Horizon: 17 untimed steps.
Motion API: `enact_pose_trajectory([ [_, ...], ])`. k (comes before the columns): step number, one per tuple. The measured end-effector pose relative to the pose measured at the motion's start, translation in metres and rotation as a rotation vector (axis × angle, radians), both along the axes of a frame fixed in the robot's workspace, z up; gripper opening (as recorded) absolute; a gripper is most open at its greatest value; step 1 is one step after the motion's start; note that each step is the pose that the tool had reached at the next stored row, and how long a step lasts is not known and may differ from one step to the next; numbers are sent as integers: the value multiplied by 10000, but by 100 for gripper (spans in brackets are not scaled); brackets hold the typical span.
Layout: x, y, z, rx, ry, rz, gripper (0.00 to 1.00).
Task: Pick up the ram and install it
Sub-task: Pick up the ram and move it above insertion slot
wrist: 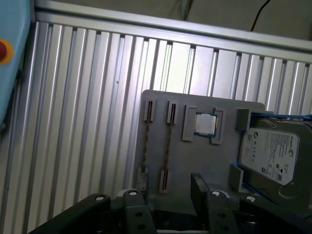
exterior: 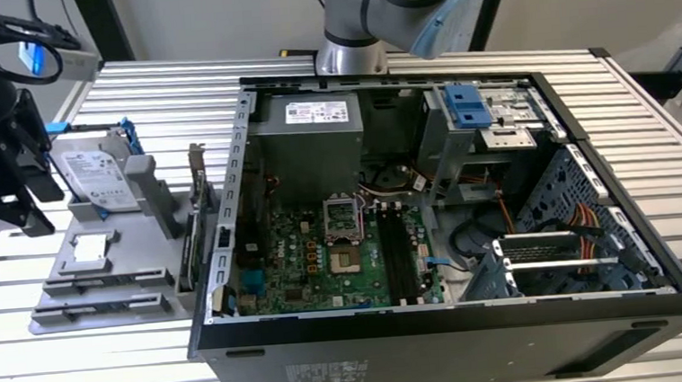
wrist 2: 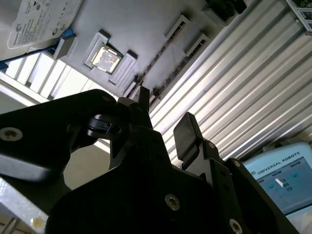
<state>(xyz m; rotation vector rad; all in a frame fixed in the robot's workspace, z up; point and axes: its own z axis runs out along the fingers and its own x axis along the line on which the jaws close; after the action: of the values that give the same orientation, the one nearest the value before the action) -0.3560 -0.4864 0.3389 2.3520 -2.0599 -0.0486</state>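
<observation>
The ram shows as a thin dark stick (wrist: 167, 146) standing on edge between two end holders of a grey fixture (wrist: 204, 161). A second strip like it (wrist: 145, 146) stands beside it. In the second wrist view the stick is a dark line (wrist 2: 158, 61) on the same fixture. My gripper (wrist: 168, 192) hovers above the fixture, open, with nothing between its black fingers (wrist 2: 187, 134). The stick runs toward the gap between them without touching. In the exterior view the gripper (exterior: 23, 191) hangs at the far left, over the fixture (exterior: 107, 288).
An open computer case (exterior: 446, 319) fills the middle of the ribbed metal table, with the motherboard (exterior: 310, 256) and its long dark memory slots (exterior: 394, 250) inside. A hard drive (wrist: 270, 153) and a processor chip (wrist: 204, 124) sit on the fixture. A pendant screen (wrist 2: 285, 178) lies nearby.
</observation>
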Motion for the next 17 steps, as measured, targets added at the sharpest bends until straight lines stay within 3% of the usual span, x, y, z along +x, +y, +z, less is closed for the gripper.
enact_pose_trajectory([
  [17,0,0,-38,-2,15,1,100],
])
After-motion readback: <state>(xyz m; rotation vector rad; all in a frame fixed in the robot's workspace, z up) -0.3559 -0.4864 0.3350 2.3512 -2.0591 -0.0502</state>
